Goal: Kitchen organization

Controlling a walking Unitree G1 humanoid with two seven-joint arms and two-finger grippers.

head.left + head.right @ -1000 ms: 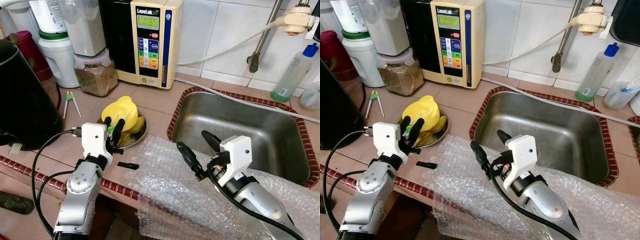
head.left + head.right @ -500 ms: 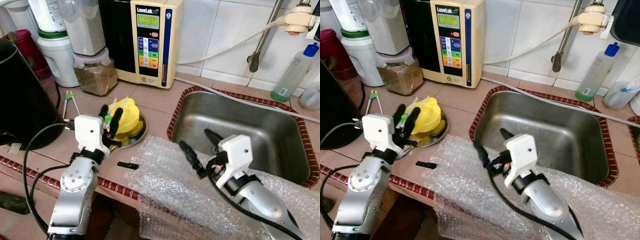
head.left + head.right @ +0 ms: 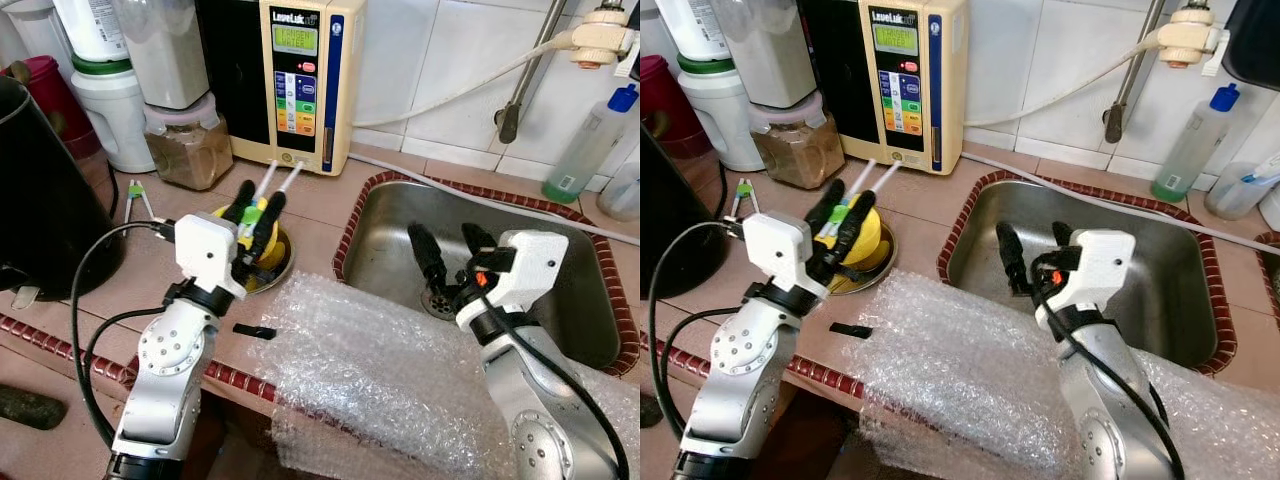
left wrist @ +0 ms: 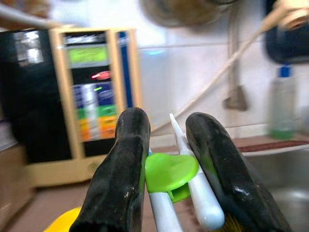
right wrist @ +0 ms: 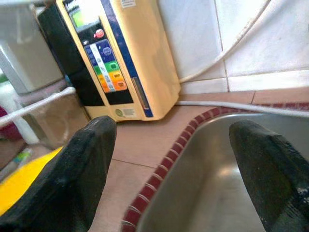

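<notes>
- The left tool [image 3: 255,208] is clamped on a pair of white training chopsticks [image 4: 186,193] joined by a green clip [image 4: 171,171]. They're held up just above the yellow lemon squeezer [image 3: 862,240], which sits in a small steel dish [image 3: 278,270] on the counter [image 3: 300,200].
- The chopsticks' long axis runs up and away from the tool toward the water ionizer [image 3: 300,80] at the back wall, with the tips blurred.
- The right tool [image 3: 1032,245] is spread wide with nothing in it, hanging over the sink [image 3: 560,260], well apart from the chopsticks, so the left arm is clearly the nearer one.
- A second pair of green-clipped chopsticks [image 3: 134,198] lies on the counter by the black appliance [image 3: 40,200].
- Where the chopsticks should go can't be told; the counter's front is covered by bubble wrap [image 3: 370,370], and the small black piece [image 3: 255,330] beside it is too small to identify.
</notes>
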